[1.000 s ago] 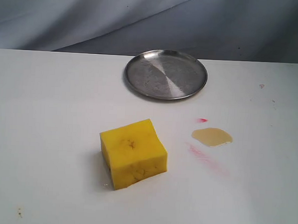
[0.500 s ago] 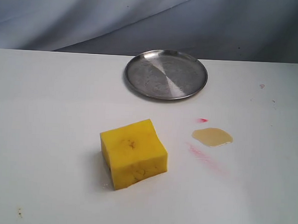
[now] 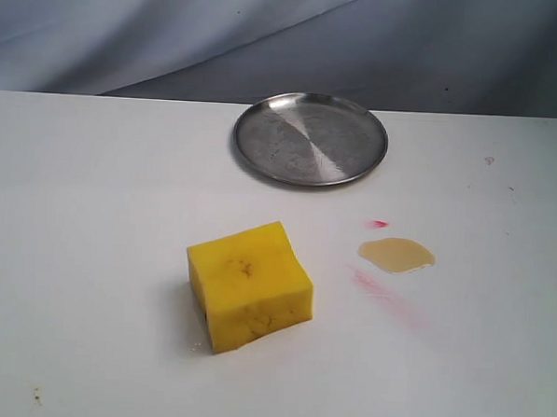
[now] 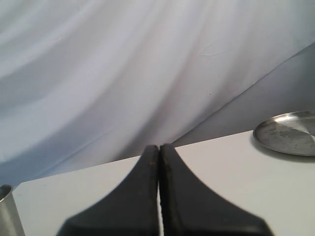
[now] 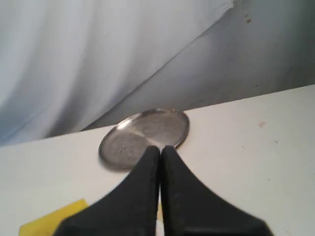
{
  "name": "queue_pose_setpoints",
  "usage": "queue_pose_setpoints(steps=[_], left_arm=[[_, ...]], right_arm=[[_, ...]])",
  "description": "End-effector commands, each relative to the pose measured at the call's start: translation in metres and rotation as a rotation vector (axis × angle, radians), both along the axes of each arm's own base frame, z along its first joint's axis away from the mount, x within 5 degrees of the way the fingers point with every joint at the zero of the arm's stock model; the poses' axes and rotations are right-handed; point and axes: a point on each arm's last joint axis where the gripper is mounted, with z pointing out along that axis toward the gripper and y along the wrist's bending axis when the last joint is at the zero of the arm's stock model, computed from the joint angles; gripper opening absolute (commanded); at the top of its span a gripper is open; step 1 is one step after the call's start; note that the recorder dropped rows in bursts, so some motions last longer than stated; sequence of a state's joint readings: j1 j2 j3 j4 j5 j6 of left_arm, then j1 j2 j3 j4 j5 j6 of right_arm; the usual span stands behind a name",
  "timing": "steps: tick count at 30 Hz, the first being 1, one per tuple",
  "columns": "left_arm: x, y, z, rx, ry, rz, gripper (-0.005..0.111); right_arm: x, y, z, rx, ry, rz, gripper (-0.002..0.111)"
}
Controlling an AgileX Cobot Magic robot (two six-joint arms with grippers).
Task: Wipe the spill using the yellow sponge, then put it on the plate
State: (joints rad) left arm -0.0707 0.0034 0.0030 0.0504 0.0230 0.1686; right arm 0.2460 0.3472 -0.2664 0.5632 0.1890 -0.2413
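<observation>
**A:** Entry check. Where is the yellow sponge (image 3: pixel 248 286)?

**B:** I see it flat on the white tabletop (image 3: pixel 91 217), front of centre in the exterior view, one corner turned toward the camera. It stands free of the other things.

**A:** And the spill (image 3: pixel 397 255)?

**B:** It is a tan oval puddle to the right of the sponge, apart from it. A small pink-red dot (image 3: pixel 379 223) lies just behind the puddle. A faint pink-red streak (image 3: pixel 379 288) runs between puddle and sponge, just beside the puddle's near edge.

**A:** Plate?

**B:** The plate (image 3: pixel 310 138) sits near the far edge of the tabletop, behind sponge and spill and well apart from both. Grey draped cloth (image 3: pixel 176 26) hangs behind it.

**A:** Left gripper (image 4: pixel 158 149)?

**B:** Its fingers (image 4: pixel 140 196) are pressed together with only a thin seam between them. They point toward the cloth. The wrist view also catches the plate's rim and part of a metal cylinder (image 4: pixel 9 211).

**A:** Right gripper (image 5: pixel 160 150)?

**B:** Its fingers are pressed together as well, gripping nothing. The plate lies straight beyond the tips, and a yellow corner of the sponge shows beside one finger
</observation>
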Motion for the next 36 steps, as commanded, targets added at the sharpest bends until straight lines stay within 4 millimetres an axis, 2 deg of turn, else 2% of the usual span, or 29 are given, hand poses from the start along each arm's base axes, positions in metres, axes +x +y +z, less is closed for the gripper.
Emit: queue_pose_setpoints(steps=[1,4,7,8,9,10,11,14,17,22,28,36], left_arm=[[0.000,0.000,0.001,-0.018,-0.008,0.000,0.000],[0.000,0.000,0.001,-0.018,-0.008,0.000,0.000],[0.000,0.000,0.001,-0.018,-0.008,0.000,0.000],[0.000,0.000,0.001,-0.018,-0.008,0.000,0.000],[0.000,0.000,0.001,-0.018,-0.008,0.000,0.000],[0.000,0.000,0.001,-0.018,-0.008,0.000,0.000],[0.000,0.000,0.001,-0.018,-0.008,0.000,0.000],[0.000,0.000,0.001,-0.018,-0.008,0.000,0.000],[0.000,0.000,0.001,-0.018,-0.008,0.000,0.000],[0.000,0.000,0.001,-0.018,-0.008,0.000,0.000],[0.000,0.000,0.001,-0.018,-0.008,0.000,0.000],[0.000,0.000,0.001,-0.018,-0.008,0.000,0.000]], right_arm=[[0.032,0.025,0.021,-0.121,0.069,0.160,0.000],[0.063,0.054,0.030,-0.193,0.149,0.278,0.000],[0.100,0.098,0.029,-0.279,0.283,0.445,0.000],[0.111,0.113,0.024,-0.304,0.348,0.503,0.004],[0.120,0.124,0.021,-0.324,0.390,0.546,0.008],[0.134,0.140,0.018,-0.345,0.449,0.606,0.020],[0.140,0.148,0.013,-0.355,0.490,0.637,0.027],[0.166,0.181,-0.011,-0.391,0.615,0.725,0.057],[0.180,0.202,-0.029,-0.411,0.663,0.756,0.068],[0.200,0.227,-0.059,-0.419,0.729,0.764,0.071],[0.217,0.240,-0.094,-0.425,0.804,0.752,0.071],[0.214,0.243,-0.133,-0.457,0.942,0.787,0.070]])
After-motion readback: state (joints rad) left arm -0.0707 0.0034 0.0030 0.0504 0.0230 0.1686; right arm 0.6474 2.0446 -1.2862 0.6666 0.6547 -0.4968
